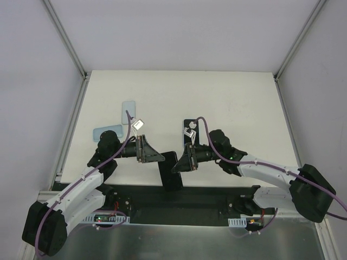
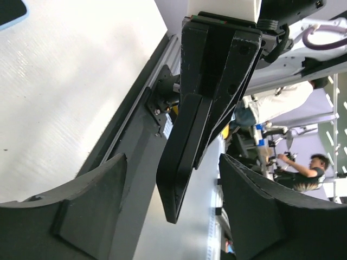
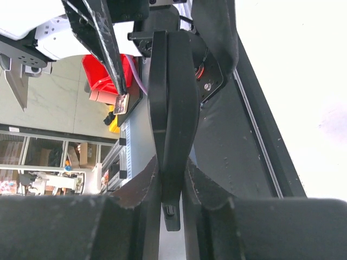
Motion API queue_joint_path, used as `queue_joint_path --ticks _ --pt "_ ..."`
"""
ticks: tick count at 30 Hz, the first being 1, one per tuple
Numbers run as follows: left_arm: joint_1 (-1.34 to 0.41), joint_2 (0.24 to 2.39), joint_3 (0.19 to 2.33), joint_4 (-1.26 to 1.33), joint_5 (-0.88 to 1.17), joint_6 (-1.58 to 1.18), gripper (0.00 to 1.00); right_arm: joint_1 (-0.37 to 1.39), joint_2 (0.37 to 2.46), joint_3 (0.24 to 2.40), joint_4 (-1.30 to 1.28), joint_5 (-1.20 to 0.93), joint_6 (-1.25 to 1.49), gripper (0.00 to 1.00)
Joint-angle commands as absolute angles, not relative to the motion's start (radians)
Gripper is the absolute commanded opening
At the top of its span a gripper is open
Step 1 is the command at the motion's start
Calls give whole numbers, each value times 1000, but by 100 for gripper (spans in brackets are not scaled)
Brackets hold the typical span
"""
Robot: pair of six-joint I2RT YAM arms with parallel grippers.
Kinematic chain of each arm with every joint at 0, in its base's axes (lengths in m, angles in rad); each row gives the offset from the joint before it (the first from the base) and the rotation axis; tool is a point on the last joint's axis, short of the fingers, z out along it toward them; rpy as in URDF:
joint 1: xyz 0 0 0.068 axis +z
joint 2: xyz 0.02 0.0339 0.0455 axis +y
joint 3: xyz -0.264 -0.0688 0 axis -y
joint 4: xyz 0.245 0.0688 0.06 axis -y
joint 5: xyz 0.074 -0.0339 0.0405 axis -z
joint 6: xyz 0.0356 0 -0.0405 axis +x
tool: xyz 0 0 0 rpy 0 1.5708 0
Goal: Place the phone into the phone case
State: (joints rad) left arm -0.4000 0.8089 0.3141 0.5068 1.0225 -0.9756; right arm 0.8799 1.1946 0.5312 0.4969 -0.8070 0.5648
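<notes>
A black phone and a black case [image 1: 170, 174] are held together as one slab, held roughly flat over the table's near edge. My right gripper [image 1: 178, 164] is shut on it. In the right wrist view the slab [image 3: 171, 103] shows edge-on as two layers pressed together between the right gripper's [image 3: 171, 176] fingers. I cannot tell whether the phone is fully seated. My left gripper [image 1: 160, 156] is open right beside the slab. In the left wrist view the slab's lower corner [image 2: 184, 157] hangs between the left gripper's [image 2: 173, 162] wide jaws, touching neither.
Two light blue flat items lie on the white table at the back left, one upright [image 1: 128, 112] and one lying across [image 1: 107, 132]. A black flat item [image 1: 189, 129] lies behind the right arm. A black rail [image 1: 217, 195] runs along the near edge.
</notes>
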Motion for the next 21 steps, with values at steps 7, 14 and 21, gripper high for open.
queue_joint_path --ticks 7,14,21 --pt "-408 819 367 559 991 -986 68 845 1129 563 614 -822 560 5" --pt "-408 877 370 725 999 -1071 25 839 1163 587 612 -859 552 11" --pt "-408 957 387 712 1035 -1052 0 808 1209 617 612 -862 575 30"
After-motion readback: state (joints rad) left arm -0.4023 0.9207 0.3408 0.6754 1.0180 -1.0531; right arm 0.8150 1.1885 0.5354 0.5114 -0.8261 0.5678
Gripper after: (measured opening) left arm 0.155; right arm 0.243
